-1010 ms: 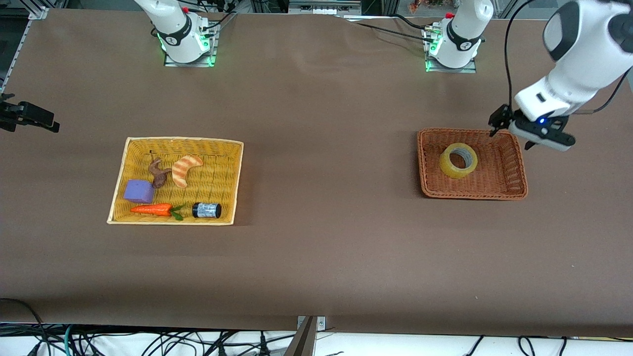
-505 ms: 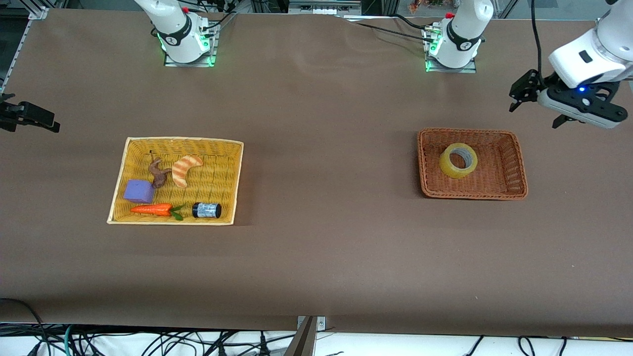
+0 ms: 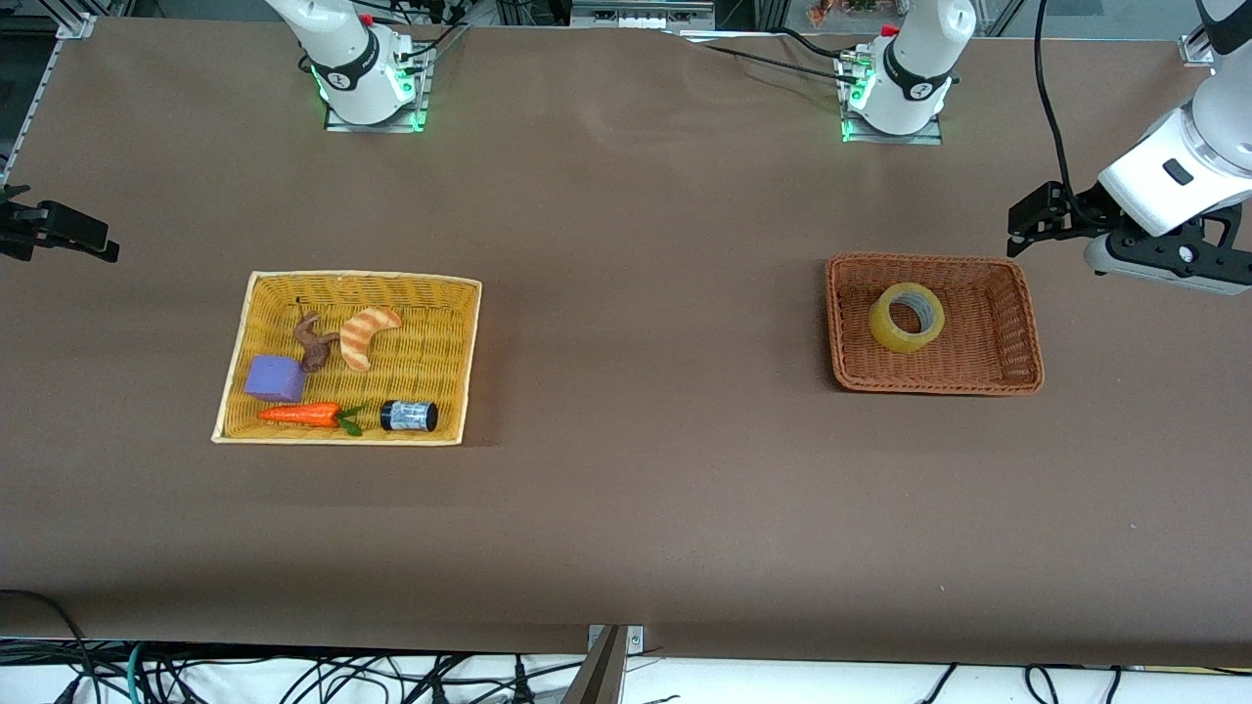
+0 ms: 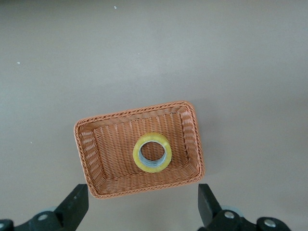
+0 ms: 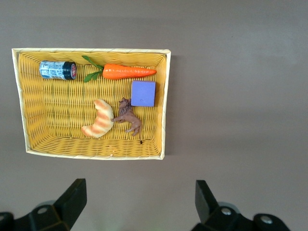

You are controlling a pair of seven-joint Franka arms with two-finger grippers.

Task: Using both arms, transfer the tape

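Observation:
The tape (image 3: 907, 317), a yellowish translucent ring, lies flat in the brown wicker basket (image 3: 1017, 332) toward the left arm's end of the table. My left gripper (image 3: 1164, 264) hangs in the air over the table beside that basket, off its corner nearest the left arm's end. In the left wrist view the left gripper (image 4: 142, 209) is open and empty, with the tape (image 4: 153, 168) and basket (image 4: 96, 154) well below it. My right gripper (image 5: 139, 209) is open and empty, high over bare table beside the yellow basket (image 5: 29, 120). It shows at the left edge of the front view.
The yellow wicker basket (image 3: 460, 362) holds a carrot (image 3: 298, 414), a purple block (image 3: 274, 378), a croissant (image 3: 367, 334), a brown figure (image 3: 313, 342) and a small black cylinder (image 3: 409, 416). My right gripper (image 3: 59, 235) sticks in at the table's right-arm end.
My left gripper has moved off the brown basket's corner, up and toward the left arm's end of the table. The tape has stayed in the basket.

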